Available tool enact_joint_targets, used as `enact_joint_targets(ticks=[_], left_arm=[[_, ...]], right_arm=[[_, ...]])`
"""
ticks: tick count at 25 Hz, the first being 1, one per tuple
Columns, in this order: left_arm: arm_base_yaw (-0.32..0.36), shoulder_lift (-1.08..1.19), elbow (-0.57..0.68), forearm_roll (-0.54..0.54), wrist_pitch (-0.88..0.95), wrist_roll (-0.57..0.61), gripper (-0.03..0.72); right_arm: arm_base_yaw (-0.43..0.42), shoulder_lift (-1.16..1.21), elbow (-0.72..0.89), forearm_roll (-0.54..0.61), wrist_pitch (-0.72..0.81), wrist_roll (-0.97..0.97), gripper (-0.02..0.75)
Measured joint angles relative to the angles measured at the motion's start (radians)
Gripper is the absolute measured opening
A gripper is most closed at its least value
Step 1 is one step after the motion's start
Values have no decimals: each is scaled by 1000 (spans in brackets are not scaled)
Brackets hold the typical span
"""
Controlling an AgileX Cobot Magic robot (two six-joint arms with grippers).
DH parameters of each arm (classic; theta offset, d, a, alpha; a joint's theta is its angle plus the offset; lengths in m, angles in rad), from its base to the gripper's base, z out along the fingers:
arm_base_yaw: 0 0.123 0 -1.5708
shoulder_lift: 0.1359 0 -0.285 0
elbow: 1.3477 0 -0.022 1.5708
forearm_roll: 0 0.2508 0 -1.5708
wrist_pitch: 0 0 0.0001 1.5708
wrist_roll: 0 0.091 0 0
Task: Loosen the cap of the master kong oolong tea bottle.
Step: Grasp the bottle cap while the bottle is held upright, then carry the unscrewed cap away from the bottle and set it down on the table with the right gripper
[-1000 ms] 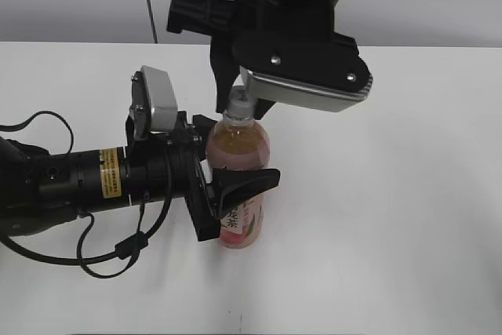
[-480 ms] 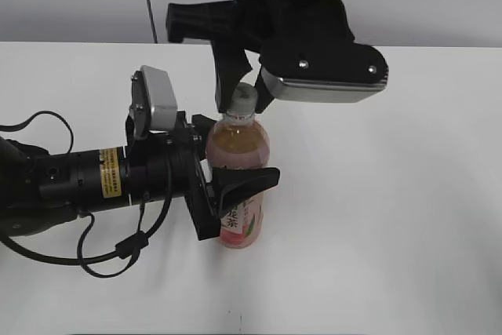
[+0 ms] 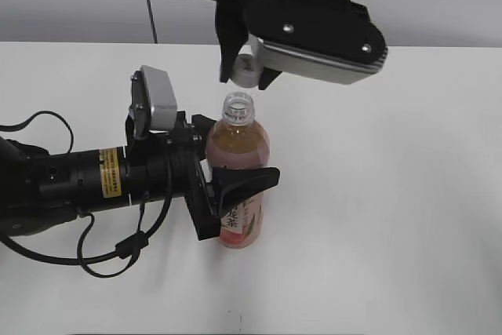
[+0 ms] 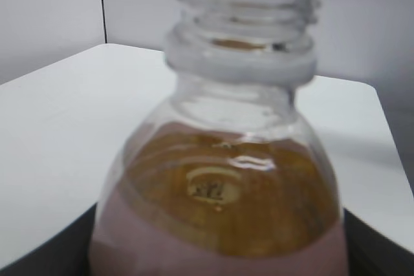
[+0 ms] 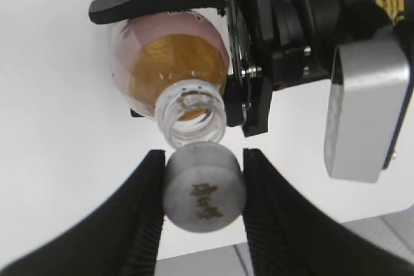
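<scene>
The master kong oolong tea bottle (image 3: 238, 170) stands upright on the white table, its clear threaded neck (image 3: 239, 106) bare and open. My left gripper (image 3: 235, 194) is shut on the bottle's body from the left side. In the left wrist view the bottle (image 4: 220, 192) fills the frame, amber tea below the neck. The small white cap (image 3: 245, 71) hangs a little above the neck, off the bottle, held between the fingers of my right gripper (image 3: 245, 72). The right wrist view shows the cap (image 5: 204, 189) with faint print on top, clamped by both black fingers, just clear of the bottle's mouth (image 5: 191, 113).
The white table (image 3: 392, 194) spreads to the right and front of the bottle. A grey wall runs behind it. The left arm's black body and cables (image 3: 70, 186) lie along the table's left side.
My right gripper has risen and turned with the cap in it. The cap came off the bottle's neck, which now stands bare. The left gripper and bottle have not moved.
</scene>
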Motion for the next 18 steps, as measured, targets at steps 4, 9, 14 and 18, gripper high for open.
enact_joint_targets(ticks=[4,9,14,18], left_arm=[[0,0,0,0,0,0,453],[0,0,0,0,0,0,453],[0,0,0,0,0,0,453],[0,0,0,-1,0,0,453]], right_arm=[[-12,-7,-1,-53,0,269,277],[-83,-7,-1,-108,0,672,277],[-229,-6,-1,-122,0,1064,277],[-331,12,-1,-136,1,1419,277]])
